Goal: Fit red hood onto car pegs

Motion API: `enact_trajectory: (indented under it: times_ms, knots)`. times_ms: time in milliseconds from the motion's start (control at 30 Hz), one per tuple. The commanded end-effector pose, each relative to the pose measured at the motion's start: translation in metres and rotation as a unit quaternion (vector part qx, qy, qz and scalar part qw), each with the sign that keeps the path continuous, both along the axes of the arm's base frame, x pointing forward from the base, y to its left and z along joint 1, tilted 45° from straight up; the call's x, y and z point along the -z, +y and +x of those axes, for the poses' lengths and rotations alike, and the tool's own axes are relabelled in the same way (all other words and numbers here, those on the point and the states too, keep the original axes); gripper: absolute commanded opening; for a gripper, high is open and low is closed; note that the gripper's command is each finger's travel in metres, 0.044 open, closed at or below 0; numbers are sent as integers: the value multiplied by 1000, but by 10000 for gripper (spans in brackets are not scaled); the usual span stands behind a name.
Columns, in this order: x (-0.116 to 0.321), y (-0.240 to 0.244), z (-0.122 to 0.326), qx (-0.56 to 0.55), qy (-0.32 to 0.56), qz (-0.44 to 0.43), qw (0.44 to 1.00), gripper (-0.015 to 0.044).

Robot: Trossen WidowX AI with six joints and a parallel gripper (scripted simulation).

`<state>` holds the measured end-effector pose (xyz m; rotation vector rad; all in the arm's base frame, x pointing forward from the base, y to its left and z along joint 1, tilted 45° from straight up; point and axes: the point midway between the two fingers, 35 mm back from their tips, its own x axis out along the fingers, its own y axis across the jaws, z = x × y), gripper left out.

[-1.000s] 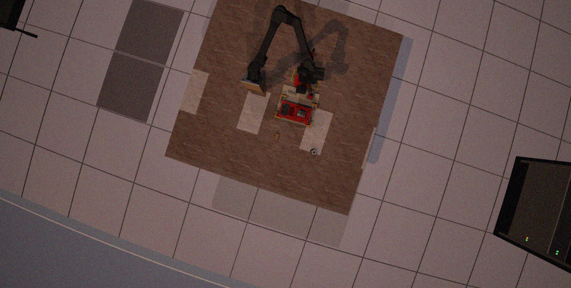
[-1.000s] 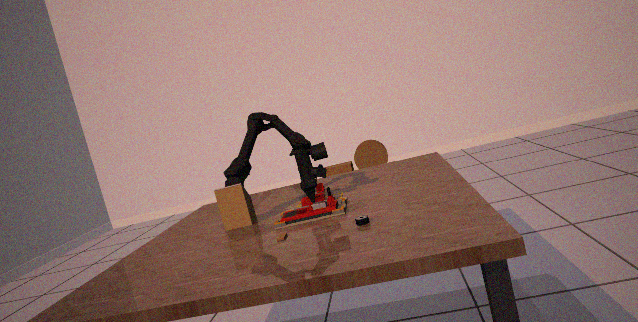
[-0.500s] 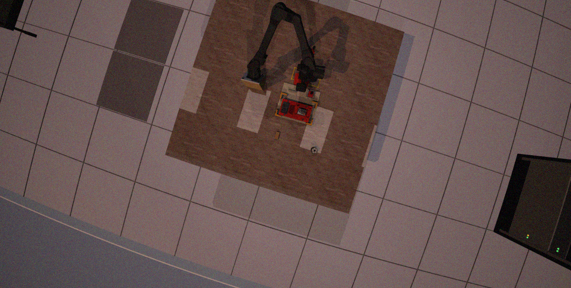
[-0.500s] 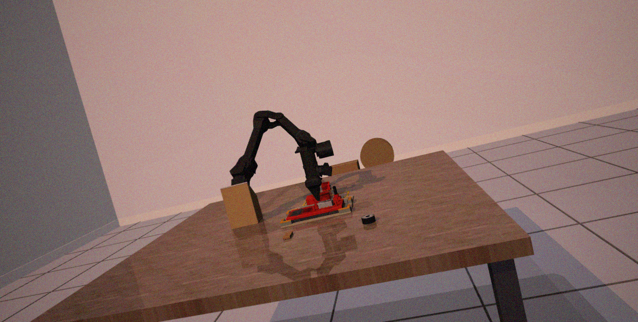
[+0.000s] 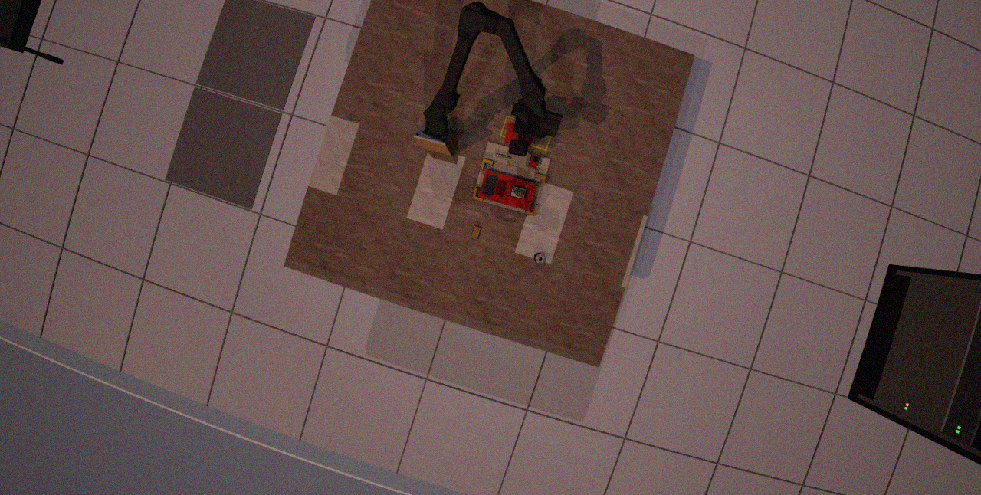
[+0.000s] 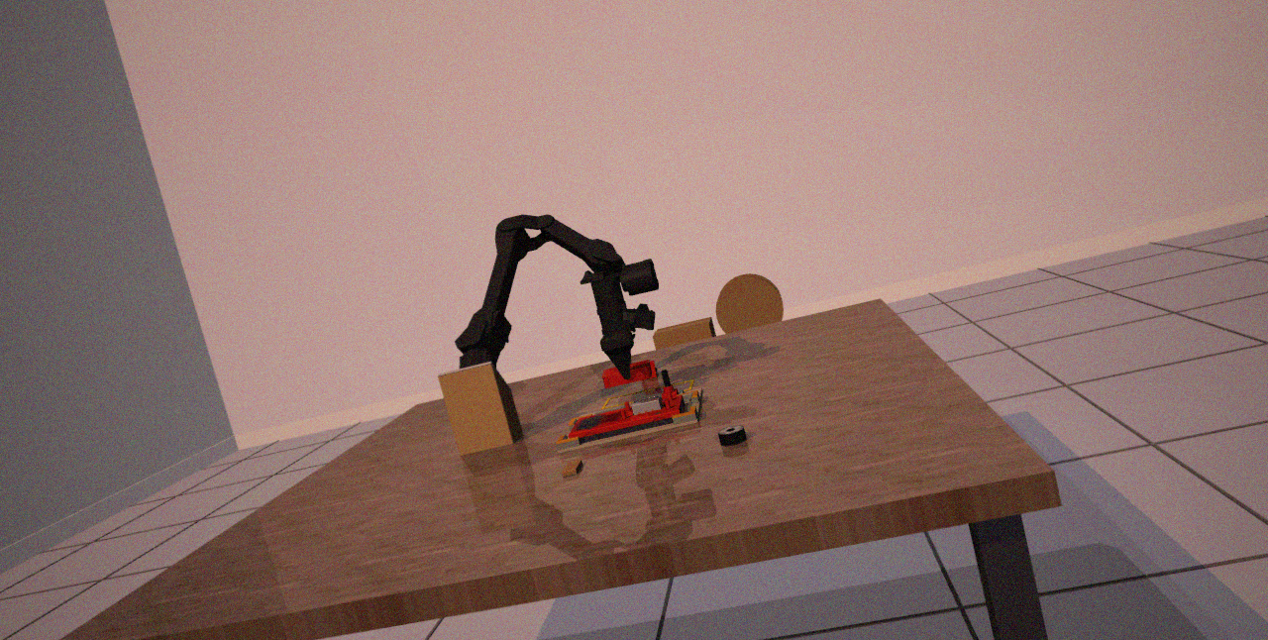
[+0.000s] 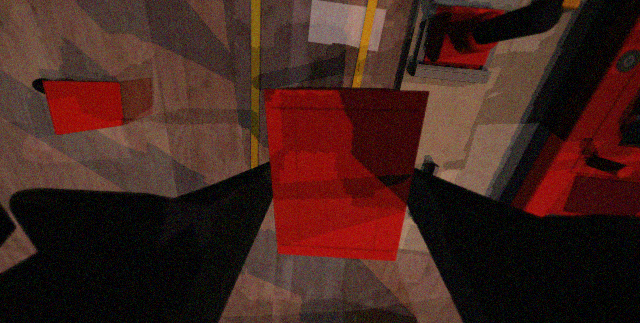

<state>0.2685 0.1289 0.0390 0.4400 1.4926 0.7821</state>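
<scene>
Wrist view: black hand [image 5: 521, 139] [image 6: 625, 374] [image 7: 338, 170] clamped on the red, flat-roofed hood [image 5: 510, 131] [image 6: 615, 377] [image 7: 345, 138], one finger each side, at its 9 and 3 o'clock. Hood looks raised off the brown wooden worktop [image 5: 405, 272] [image 6: 842, 423] [image 7: 195, 148], roof facing camera; yellow rectangular outline [image 5: 546, 147] [image 7: 256, 63] runs behind it. Red block [image 7: 84, 106] at 9 o'clock of hood, apart from it. Pale beige jig [image 5: 497, 152] [image 6: 629, 436] [image 7: 440, 108] at 3 o'clock, partly shadowed; in its upper part, a red piece with a black stick [image 5: 534, 160] [image 6: 671, 396] [image 7: 465, 38].

Top view: red chassis [image 5: 503, 199] [image 6: 593, 425] [image 7: 540, 198] sits in the jig, at 6 o'clock of hood, with grey engine block [image 5: 519, 191] [image 6: 646, 405] in place. Hood is not on chassis. Pegs too small to tell. Small tan block [image 5: 477, 232] [image 6: 573, 468] at 7 o'clock of chassis, black wheel with pale centre [image 5: 539, 258] [image 6: 733, 436] at 5, tan box [image 5: 433, 144] [image 6: 478, 410] at 10, by the arm's base.

Exterior view: black arm [image 5: 524, 67] [image 6: 567, 237] arches over, hand pointing down.
</scene>
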Motion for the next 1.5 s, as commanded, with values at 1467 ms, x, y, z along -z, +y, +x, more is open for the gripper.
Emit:
enact_trajectory:
  times_ms: [1467]
  knots:
    - [32, -109, 61, 25, 7, -15, 1000, 0]
